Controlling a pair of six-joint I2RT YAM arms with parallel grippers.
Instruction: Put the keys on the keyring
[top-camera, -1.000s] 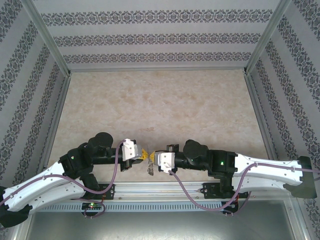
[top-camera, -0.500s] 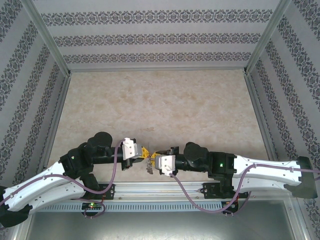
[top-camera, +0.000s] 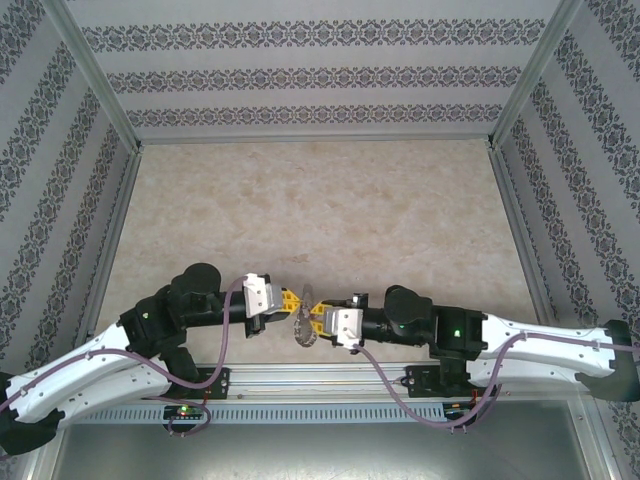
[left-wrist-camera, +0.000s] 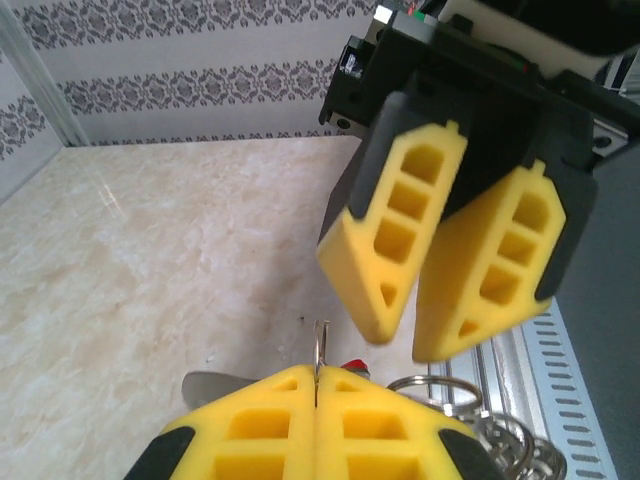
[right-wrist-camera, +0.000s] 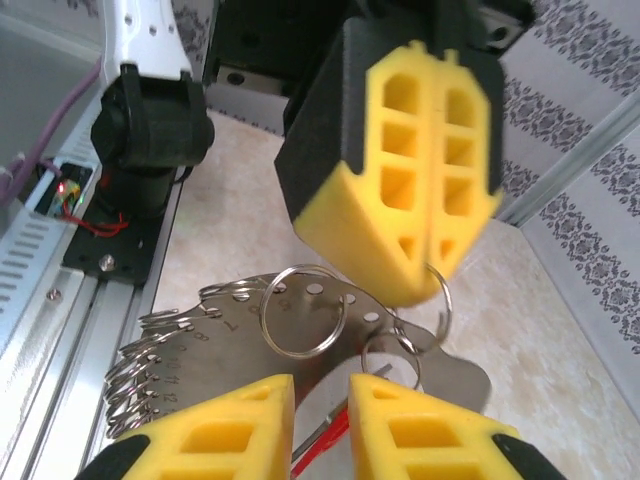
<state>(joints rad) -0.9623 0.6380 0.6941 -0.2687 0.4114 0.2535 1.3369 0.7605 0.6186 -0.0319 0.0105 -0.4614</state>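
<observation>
The keyring (right-wrist-camera: 225, 345) is a flat grey metal piece with numbered holes, fringed with several split rings; from above the keyring (top-camera: 302, 331) hangs between the two grippers. My left gripper (top-camera: 291, 298) is shut on one thin split ring (right-wrist-camera: 441, 298), and the ring's edge pokes out between the left gripper's (left-wrist-camera: 318, 378) pads. My right gripper (right-wrist-camera: 320, 390) faces it with its fingers apart and nothing between them. The red-headed key (right-wrist-camera: 322, 446) shows below that gap, and the key's red head (left-wrist-camera: 352, 364) peeks past the left fingers. How the key is attached is hidden.
The action sits just above the aluminium rail (top-camera: 330, 378) at the table's near edge. The marble tabletop (top-camera: 320, 210) stretches behind, with patterned walls (top-camera: 60, 190) and metal posts on three sides.
My right gripper has gone from shut to open and drawn back a little to the right. The left gripper stays shut and has barely moved.
</observation>
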